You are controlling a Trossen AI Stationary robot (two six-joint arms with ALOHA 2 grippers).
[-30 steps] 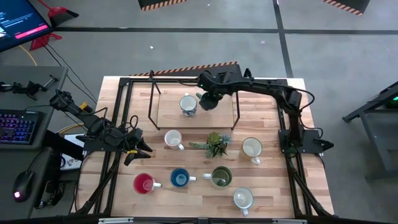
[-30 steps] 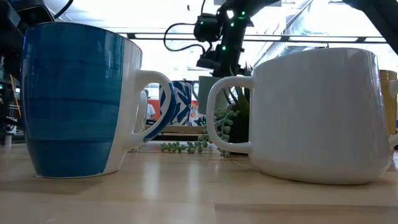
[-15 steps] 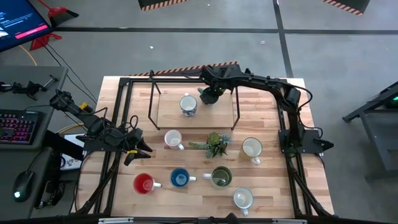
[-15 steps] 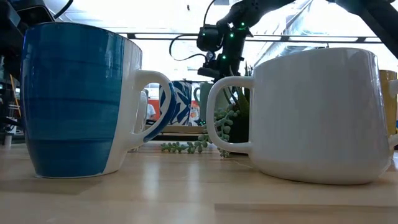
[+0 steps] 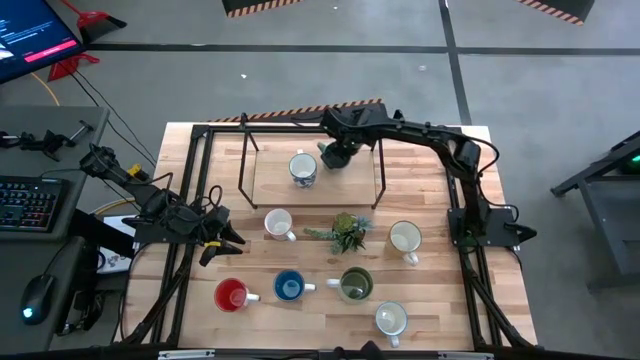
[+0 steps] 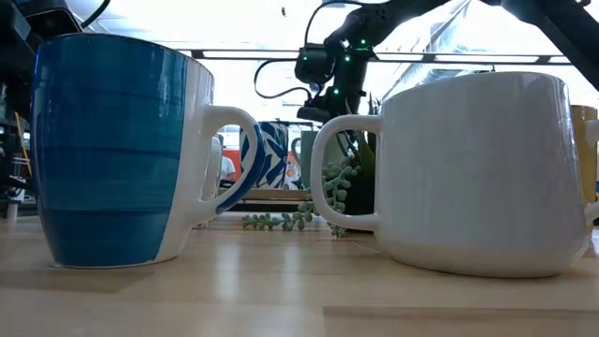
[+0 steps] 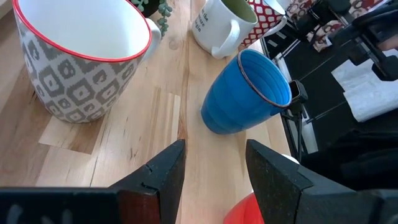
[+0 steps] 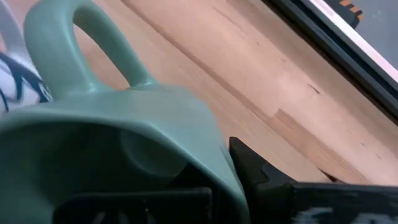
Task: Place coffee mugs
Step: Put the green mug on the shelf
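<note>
Butcher-block table (image 5: 440,300) under us: our right gripper (image 5: 335,156), pinching the teal mug (image 8: 118,155), hangs beside the patterned mug (image 5: 303,168) on the raised board (image 5: 360,185). Next we likely lower and release. Left gripper (image 7: 211,180) waits spread near the red mug (image 5: 232,295).

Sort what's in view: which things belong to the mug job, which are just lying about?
Job: pale teal ceramic mug in the right hand; blue-patterned white mug; grey-patterned red-rimmed mug; red-and-white patterned mug; yellow mug; red mug; blue mug; olive-lined white mug.
Lying about: small green plant; black keyboard; computer mouse.
</note>
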